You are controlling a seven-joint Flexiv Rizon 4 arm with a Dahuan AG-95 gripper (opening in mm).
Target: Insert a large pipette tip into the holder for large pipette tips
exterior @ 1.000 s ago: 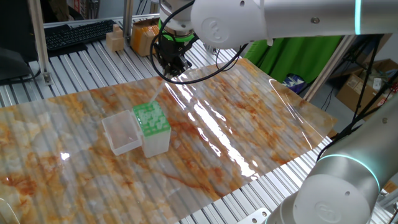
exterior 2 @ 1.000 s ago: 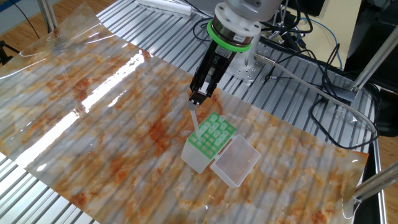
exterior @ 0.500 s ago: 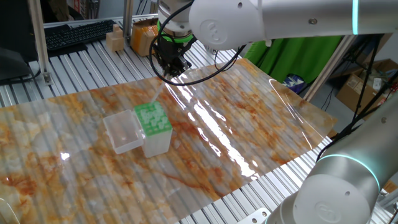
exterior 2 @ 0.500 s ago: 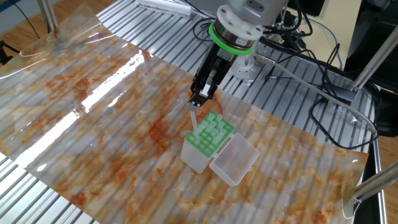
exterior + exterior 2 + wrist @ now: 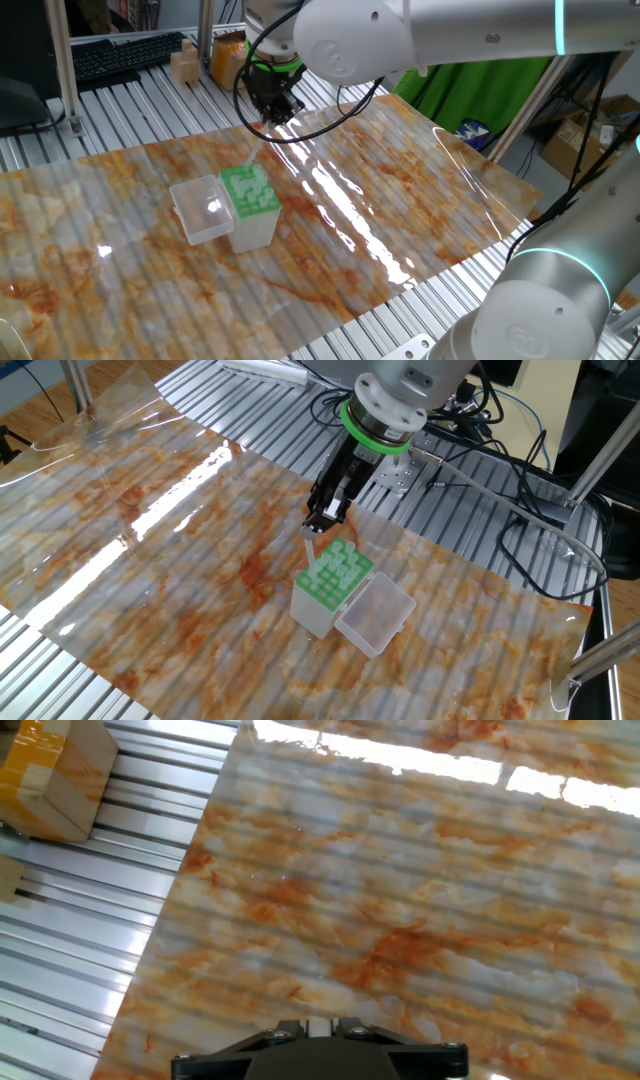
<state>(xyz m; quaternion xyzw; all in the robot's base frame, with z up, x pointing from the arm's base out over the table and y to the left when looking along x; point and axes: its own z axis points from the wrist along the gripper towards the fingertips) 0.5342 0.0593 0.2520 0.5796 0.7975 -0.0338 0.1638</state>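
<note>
Green-topped holder [image 5: 336, 579], one; large pipette tips [image 5: 310, 548], several.

Several pipette tips [image 5: 309, 546], one holder [image 5: 331, 586], one arm [image 5: 400, 400].

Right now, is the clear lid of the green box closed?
No, the clear lid lies swung open beside the green rack, so the grid of holes is uncovered.

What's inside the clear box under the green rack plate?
Nothing can be made out. The green rack plate covers the box's top, and its cloudy walls show no contents. The pipette tip held by the gripper reaches down to the plate; its point is hidden.
</note>
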